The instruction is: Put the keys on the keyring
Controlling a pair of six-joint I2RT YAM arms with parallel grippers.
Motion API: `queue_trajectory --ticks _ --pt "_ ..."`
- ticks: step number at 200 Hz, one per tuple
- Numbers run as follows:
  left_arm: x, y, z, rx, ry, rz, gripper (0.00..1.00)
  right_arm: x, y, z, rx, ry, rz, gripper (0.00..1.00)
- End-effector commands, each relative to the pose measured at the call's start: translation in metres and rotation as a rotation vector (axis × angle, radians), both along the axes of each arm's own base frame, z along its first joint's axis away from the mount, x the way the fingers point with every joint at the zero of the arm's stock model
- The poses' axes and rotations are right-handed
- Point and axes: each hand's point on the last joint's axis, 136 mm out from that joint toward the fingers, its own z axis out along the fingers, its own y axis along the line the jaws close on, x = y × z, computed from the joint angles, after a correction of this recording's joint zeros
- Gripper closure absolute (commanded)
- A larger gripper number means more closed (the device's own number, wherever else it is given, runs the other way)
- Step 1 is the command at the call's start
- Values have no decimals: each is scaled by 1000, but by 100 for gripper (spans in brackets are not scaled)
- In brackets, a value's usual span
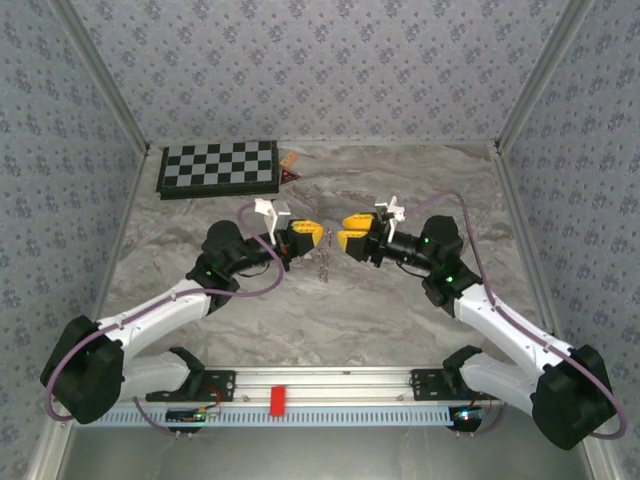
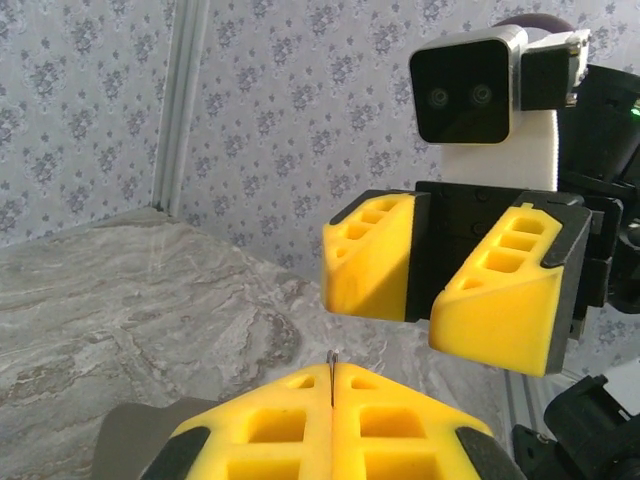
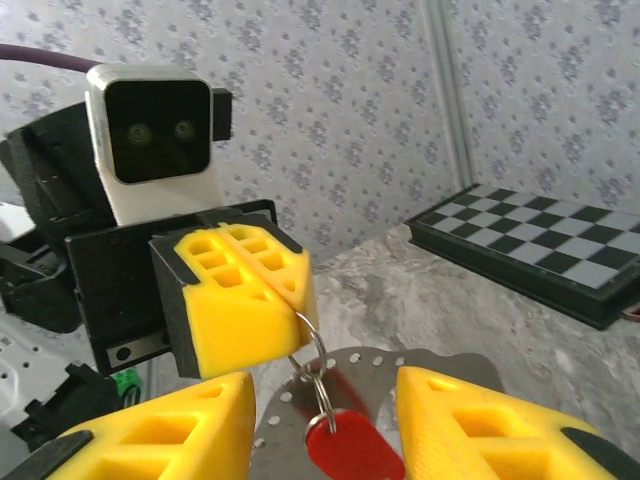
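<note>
While the left hand point(image 3: 285, 287) is clamped shut on the keyring point(image 3: 322, 350), the right hand point(image 2: 430, 295) faces it tip to tip with its jaws apart and nothing between them gripped. Both are held up off the tabletop point(image 1: 400, 320), about mid-table, well apart from the chessboard point(image 1: 218, 168).

Keyring: thin wire loop, pinched at one end in the seam of the left fingers. The rest sticks out of the fingertips and curves down toward the right hand. The left wrist view has it edge-on, a thin sliver at the seam. Long axis, as far as I can tell, runs from the left fingertips outward and down. Chain point(image 1: 325, 264) shows between the two hands in the top view and looks to be dangling.

Key point(image 3: 347, 447): red head hangs just under the loop, in the gap between the right fingers, touching neither. A small ring seems to link head and loop; whether it is properly threaded I cannot tell. Blade is out of frame, so its pointing is unknown.

Handling, my estimate:
- Key is very light, with a stiff, smooth plastic head. It will swing and twist on any nudge.
- Best hold is flat across the red head, not the blade.
- Loop is springy wire and slippery, so keep the pinch short and near its end.
</note>
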Motion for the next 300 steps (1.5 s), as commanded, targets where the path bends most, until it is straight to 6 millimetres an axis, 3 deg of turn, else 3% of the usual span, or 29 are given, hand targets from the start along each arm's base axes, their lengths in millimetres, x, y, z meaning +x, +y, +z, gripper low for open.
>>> queue_trajectory --ticks 1,119,178,211,252,300 --pt "-5 1 44 -90 -89 -28 100 -6 7 22 46 -51 68 59" --pt "-6 1 44 -92 -87 -34 100 -1 24 18 59 -15 154 70" --pt "-8 2 43 -93 -89 -34 100 0 31 13 47 3 177 82" --pt "-7 2 42 -89 -84 -31 100 1 33 12 45 9 175 100" --pt "-4 3 38 -68 -67 -12 100 1 32 9 26 9 167 100" --pt "-1 3 29 2 -40 -6 83 4 28 2 -38 7 126 100"
